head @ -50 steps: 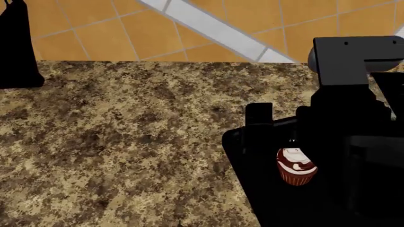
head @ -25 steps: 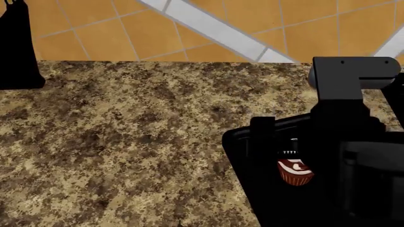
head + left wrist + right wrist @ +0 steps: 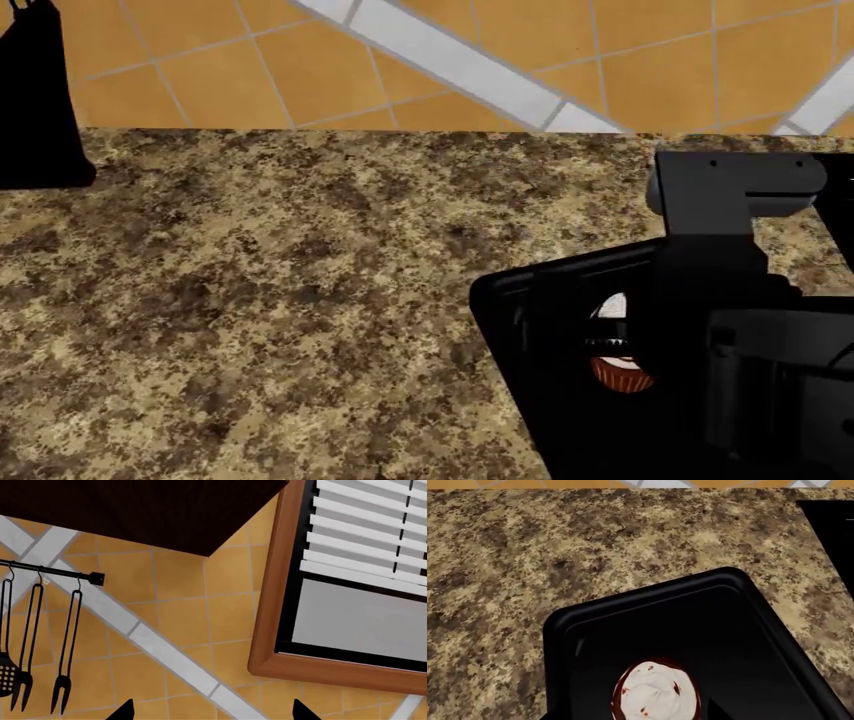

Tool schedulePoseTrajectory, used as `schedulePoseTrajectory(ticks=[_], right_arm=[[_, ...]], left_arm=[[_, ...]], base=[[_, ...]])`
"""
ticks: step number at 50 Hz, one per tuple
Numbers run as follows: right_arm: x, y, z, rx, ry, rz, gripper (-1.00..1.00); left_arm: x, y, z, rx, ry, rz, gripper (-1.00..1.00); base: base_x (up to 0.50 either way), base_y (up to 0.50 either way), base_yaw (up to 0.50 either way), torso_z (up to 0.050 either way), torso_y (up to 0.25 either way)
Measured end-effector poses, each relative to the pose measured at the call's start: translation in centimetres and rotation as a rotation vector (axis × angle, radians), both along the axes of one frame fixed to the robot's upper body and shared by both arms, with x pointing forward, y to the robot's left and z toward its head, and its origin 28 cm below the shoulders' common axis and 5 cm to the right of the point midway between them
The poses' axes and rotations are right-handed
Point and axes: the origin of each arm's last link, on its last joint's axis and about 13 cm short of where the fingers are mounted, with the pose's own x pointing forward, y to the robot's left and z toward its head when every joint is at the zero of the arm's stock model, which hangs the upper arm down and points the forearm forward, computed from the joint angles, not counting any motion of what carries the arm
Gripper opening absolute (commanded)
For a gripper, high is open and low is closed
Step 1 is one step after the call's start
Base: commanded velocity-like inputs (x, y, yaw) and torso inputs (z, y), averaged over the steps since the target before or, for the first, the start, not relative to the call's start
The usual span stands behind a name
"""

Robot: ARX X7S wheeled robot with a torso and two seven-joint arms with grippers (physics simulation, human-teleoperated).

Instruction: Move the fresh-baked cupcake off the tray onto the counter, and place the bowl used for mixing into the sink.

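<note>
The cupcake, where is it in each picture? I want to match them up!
Head view: the cupcake sits low and right, on the tray, partly hidden by the right arm.
Right wrist view: cupcake at the bottom middle, seen from above, white frosting showing, on the tray.
Left wrist view: not in it; only wall, window and hanging utensils.
Shared landmark: the tray's rounded corner on the counter.
</note>
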Motion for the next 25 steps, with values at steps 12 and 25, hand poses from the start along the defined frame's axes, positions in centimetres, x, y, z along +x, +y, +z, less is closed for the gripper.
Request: schedulePoseTrajectory(ticks=[12, 25], right_arm=[[0.3, -0.3, -0.8, 0.006, 0.021, -0.011, 1.00], [0.6, -0.4, -1.4, 0.003, 0.038, -0.017, 1.00]], left_arm=[[0.0, 0.0, 0.0, 0.000, 0.000, 0.002, 1.00], [0.0, 0.0, 0.0, 0.000, -0.001, 0.001, 1.00]], base=[[0.00, 0.00, 0.00, 0.000, 0.000], [0.00, 0.00, 0.00, 0.000, 0.000]])
